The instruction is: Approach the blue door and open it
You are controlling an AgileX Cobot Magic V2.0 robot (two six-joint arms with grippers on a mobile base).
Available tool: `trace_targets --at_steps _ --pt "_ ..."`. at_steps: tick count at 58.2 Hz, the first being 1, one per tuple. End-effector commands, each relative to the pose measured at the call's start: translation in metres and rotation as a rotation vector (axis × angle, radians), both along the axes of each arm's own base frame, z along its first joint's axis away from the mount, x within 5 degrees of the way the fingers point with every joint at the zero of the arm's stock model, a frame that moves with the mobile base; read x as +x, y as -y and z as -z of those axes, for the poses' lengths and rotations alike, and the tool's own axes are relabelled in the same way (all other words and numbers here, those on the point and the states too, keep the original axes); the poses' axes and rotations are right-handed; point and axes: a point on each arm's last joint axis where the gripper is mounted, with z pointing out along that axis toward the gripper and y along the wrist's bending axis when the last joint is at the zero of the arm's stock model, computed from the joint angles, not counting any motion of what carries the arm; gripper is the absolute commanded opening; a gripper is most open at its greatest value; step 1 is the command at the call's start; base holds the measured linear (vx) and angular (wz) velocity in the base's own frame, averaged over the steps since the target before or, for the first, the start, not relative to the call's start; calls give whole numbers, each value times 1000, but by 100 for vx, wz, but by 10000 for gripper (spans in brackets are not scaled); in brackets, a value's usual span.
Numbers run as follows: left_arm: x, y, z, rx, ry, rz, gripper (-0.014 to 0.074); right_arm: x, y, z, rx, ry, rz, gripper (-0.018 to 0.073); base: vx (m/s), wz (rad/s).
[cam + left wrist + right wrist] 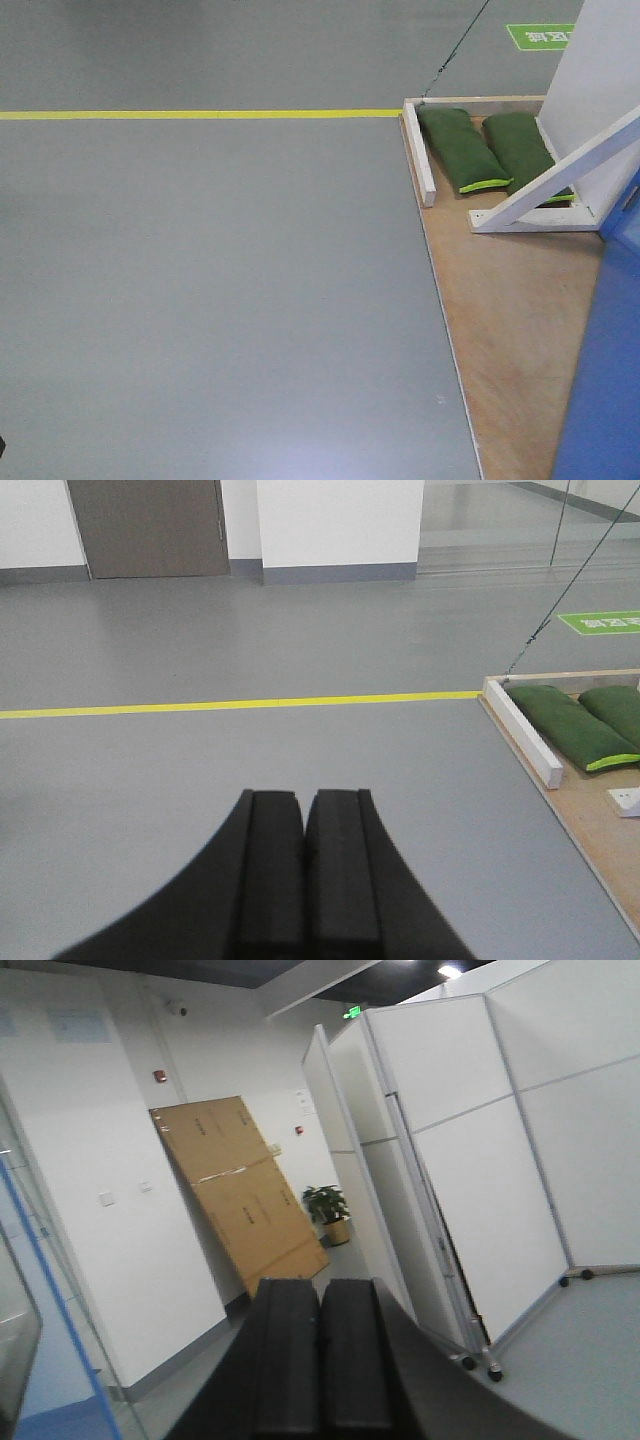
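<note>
front: high, tilted down, blue door (pixel 608 380) close R | L wrist: low, fwd, shares sandbags (pixel 462 150) | R wrist: up at partitions (pixel 480 1150)

Wide open grey floor (pixel 200 280) ahead and left. On the right, blocked by plywood platform (pixel 510 320), green sandbags (pixel 462 150), white brace (pixel 560 176), blue door (pixel 610 380) at far edge.
</note>
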Motion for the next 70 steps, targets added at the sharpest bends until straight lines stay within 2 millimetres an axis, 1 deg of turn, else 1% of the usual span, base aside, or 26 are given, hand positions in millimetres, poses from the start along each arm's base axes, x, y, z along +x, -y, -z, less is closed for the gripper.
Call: trace_targets --at_steps 1,12,19,34,45,55,63,70 --pt "-1 1 -17 -7 115 11 73 7 -40 -36 -153 29 -76 12 0 0" --pt "-1 1 -17 -7 115 11 73 36 -69 -38 -155 38 -217 12 0 0" --pt "-1 1 -17 -7 115 11 73 53 -87 -38 -184 9 -293 12 0 0" --pt "-1 1 -17 -7 115 11 73 91 -135 -34 -245 -46 -485 12 0 0" --pt "-1 1 -17 -7 115 11 73 118 -165 -25 -230 -55 -617 12 0 0" --pt "-1 1 -17 -7 115 11 73 142 -187 -12 -211 -76 -712 12 0 0" --pt "-1 1 -17 -7 115 11 73 156 -206 -5 -213 -69 -777 12 0 0" --pt "-1 1 -17 -7 115 11 73 166 -229 0 -209 -68 -851 12 0 0"
